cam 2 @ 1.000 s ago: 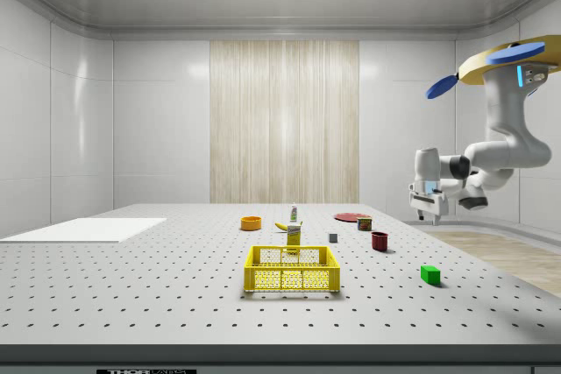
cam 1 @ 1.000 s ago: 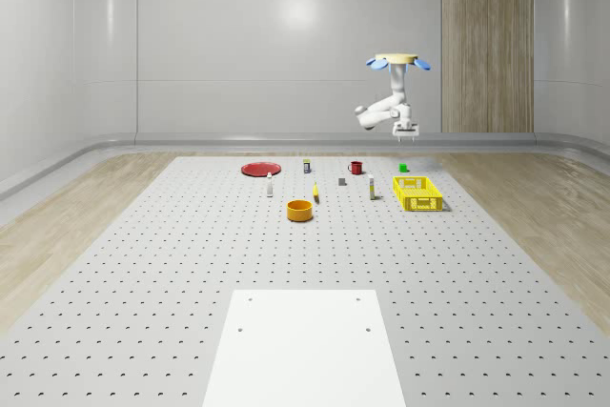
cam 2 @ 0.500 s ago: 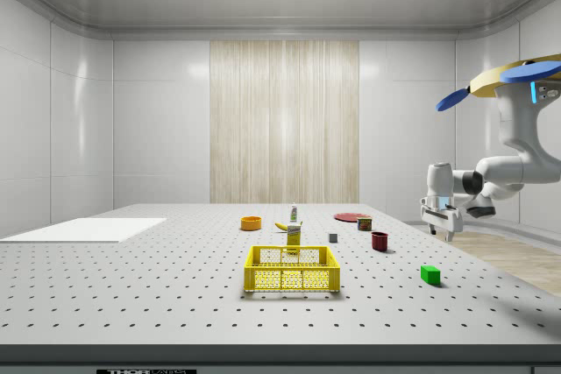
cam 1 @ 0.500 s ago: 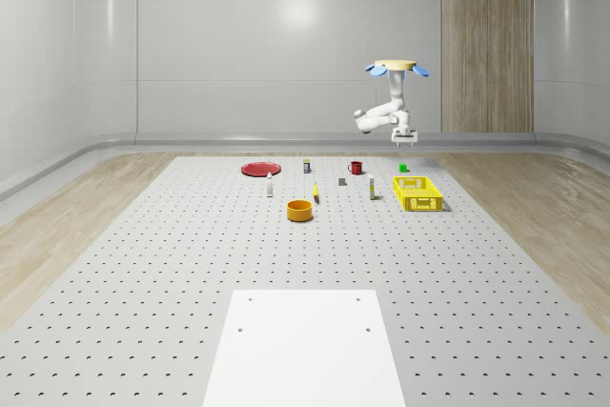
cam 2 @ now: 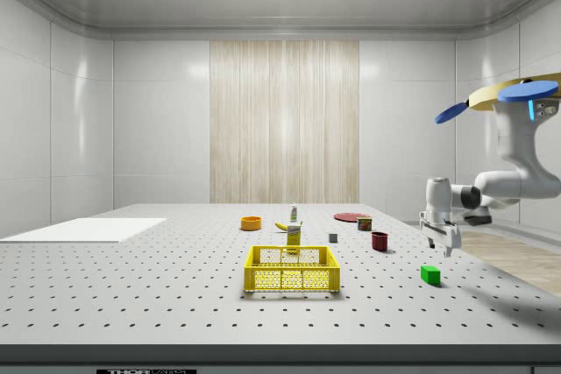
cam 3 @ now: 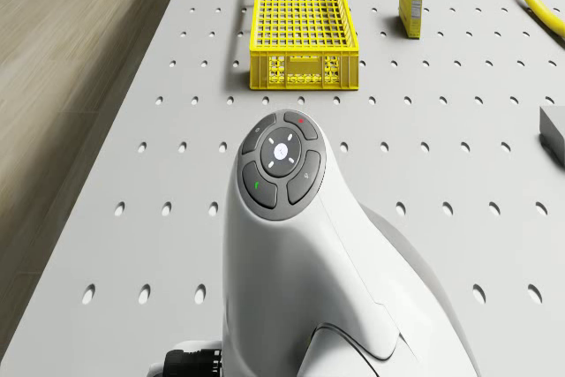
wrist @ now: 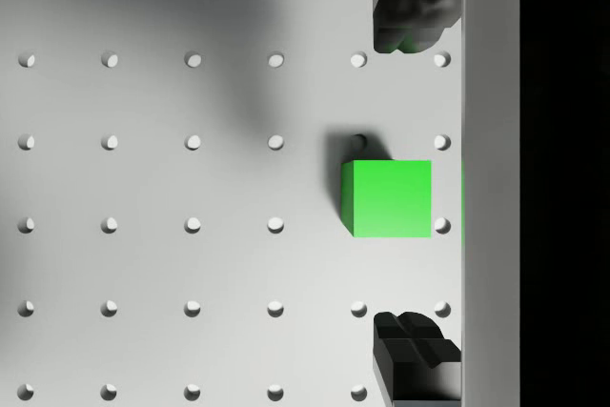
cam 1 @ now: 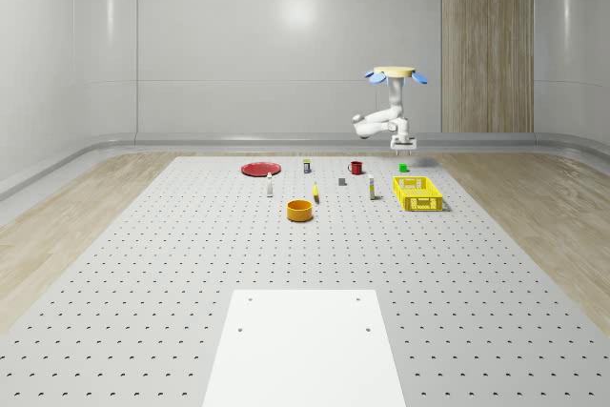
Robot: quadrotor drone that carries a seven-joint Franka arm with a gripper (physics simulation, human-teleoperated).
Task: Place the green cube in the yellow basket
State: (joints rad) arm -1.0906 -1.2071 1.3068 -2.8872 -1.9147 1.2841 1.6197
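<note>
The drone is seen hovering above the far right part of the perforated table in the whole-scene view, beyond the yellow basket. In the side view the drone hangs at the right, with the arm bent down and toward the side view's left, so that the gripper is held pointing down just above the green cube, apart from it.

In the wrist view the green cube lies flat on the table between the two dark fingertips, which are spread wide with clear gaps on both sides of it; nothing is held. The cube sits close to the table's edge.

In the whole-scene view the green cube is found just beyond the far end of the yellow basket, on the table, with the gripper above it. In the side view the yellow basket stands to the left of the cube, well apart from it.

Elsewhere on the table, a red mug, a red plate, an orange bowl and a banana are seen to the whole-scene view's left of the basket. In the drone view the yellow basket lies beyond the arm's wrist housing, with a small yellow box standing beside it.
</note>
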